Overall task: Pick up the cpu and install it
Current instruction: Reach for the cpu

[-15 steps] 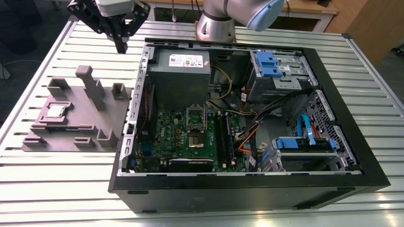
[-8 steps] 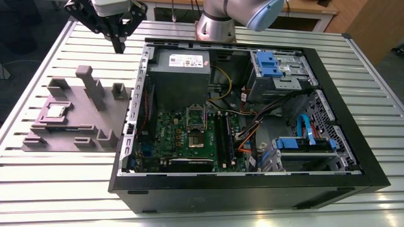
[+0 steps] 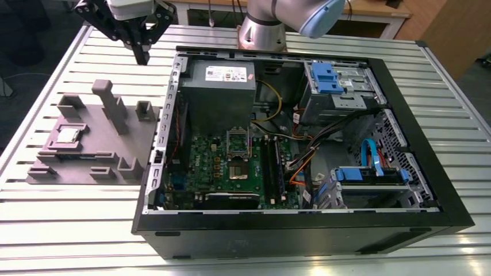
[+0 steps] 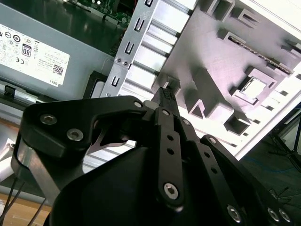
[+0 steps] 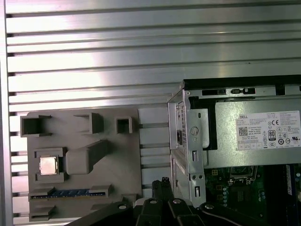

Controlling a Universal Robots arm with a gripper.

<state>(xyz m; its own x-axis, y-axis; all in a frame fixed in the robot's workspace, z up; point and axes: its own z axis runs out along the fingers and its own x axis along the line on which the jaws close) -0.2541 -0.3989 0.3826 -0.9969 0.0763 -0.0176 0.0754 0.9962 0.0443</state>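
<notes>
Fingers: the black, bolted link-metal fingers [image 4: 165, 101] are pressing together tip to tip and gripping nothing. In the exterior view they are hanging [image 3: 142, 53] above the surface near the case's far corner, which looks like a ready pose before any pick.
Cpu: the cpu [image 3: 68, 134] is lying flat in a square pocket of the tray, well apart from the fingers. It shows in both wrist views [image 5: 48, 165] [image 4: 254, 88]. Its silvery plate is catching the light inside a thin pale rim, and the pocket walls are probably keeping it squared for a clean grasp.
Tray: the grey moulded tray [image 3: 88, 150], matte and blocky with upright posts and slots, is sitting just beside the case on the exterior view's left.
Case: the black computer case [image 3: 291, 233] is lying on its side with its panel off, likely so the green motherboard [image 3: 218, 172] is facing up for access from above.
Socket: a shiny rectangular socket frame [image 3: 238, 141] with a hollow centre is sitting on the board, and the cpu is not yet in it.
Power supply: a plain grey metal box [image 3: 218, 92] with a white label is occupying the case's far corner.
Surface: the ribbed aluminium surface [image 3: 77, 221] is carrying everything.
</notes>
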